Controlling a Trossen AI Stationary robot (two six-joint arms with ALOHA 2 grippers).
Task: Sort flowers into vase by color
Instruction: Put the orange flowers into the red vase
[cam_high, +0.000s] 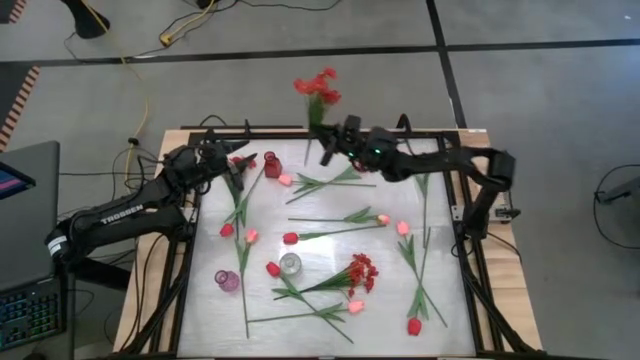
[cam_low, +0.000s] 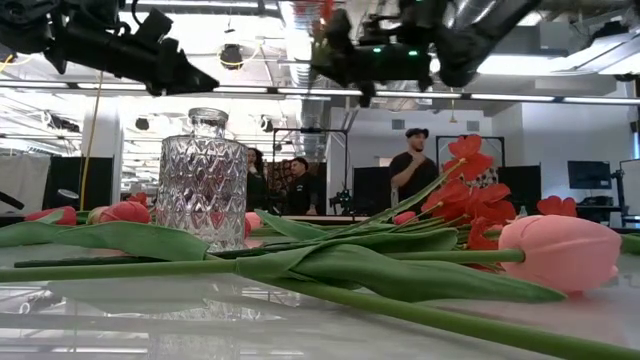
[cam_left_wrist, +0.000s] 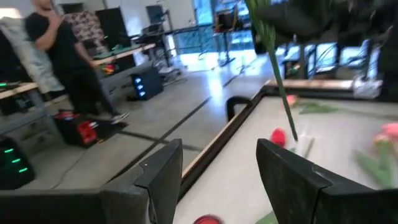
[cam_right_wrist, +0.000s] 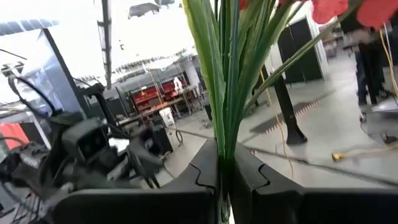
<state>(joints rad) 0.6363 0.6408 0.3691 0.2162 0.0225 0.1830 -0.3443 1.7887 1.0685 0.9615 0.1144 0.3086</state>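
The right gripper (cam_high: 327, 147) has its fingers clamped on the stems of a red spray (cam_high: 318, 88), lifted above the surface's far edge. Its stems should descend upright into the red vase (cam_high: 271, 165), probably the matching one. The left gripper (cam_high: 226, 152) waits nearby, fingers half open.

"TROSSEN" reads in white along the left arm (cam_high: 135, 212).
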